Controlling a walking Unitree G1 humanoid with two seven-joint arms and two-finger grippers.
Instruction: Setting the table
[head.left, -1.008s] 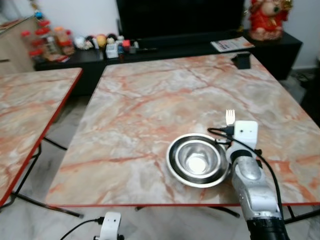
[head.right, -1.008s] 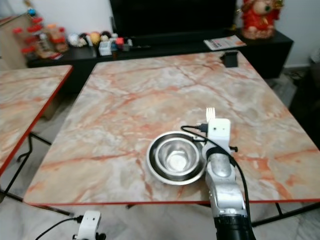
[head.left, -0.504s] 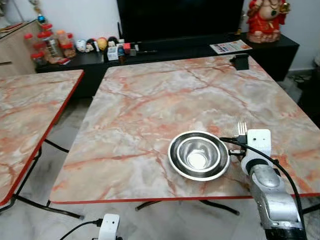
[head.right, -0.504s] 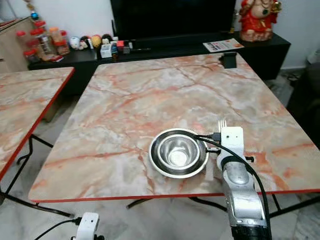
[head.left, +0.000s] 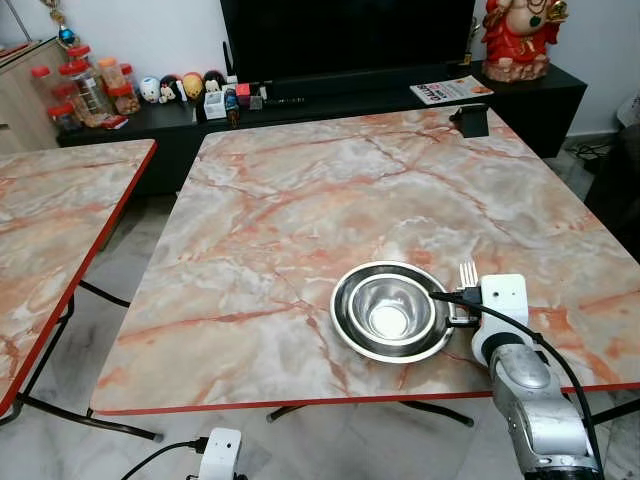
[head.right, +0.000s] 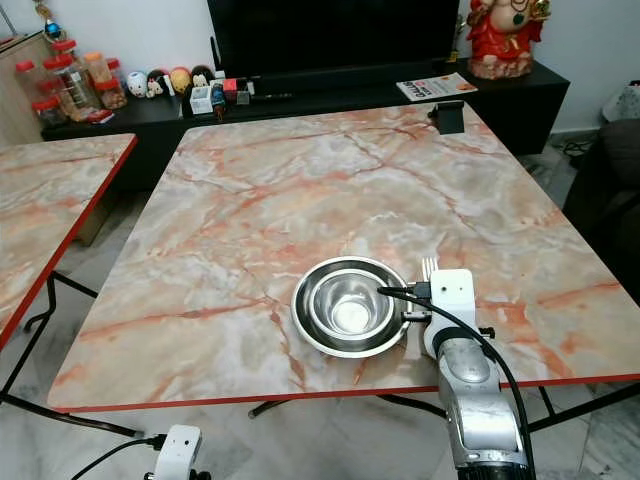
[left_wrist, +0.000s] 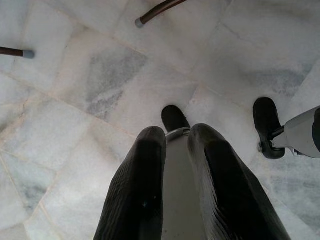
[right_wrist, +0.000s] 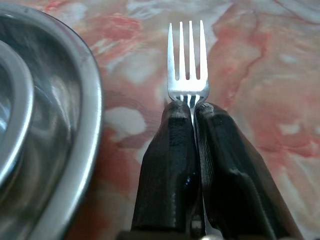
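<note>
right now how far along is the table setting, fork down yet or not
Done: a steel bowl sits nested in a steel plate near the front edge of the marble table. In hand: the right gripper is shut on the fork, tines pointing away, just right of the plate. Left: the fork is not yet laid down and released. The left gripper hangs idle over the floor.

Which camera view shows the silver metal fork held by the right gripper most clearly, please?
The right wrist view: the silver metal fork is close up, pinched between the black fingers. Both eye views show just its tines past the wrist camera.
</note>
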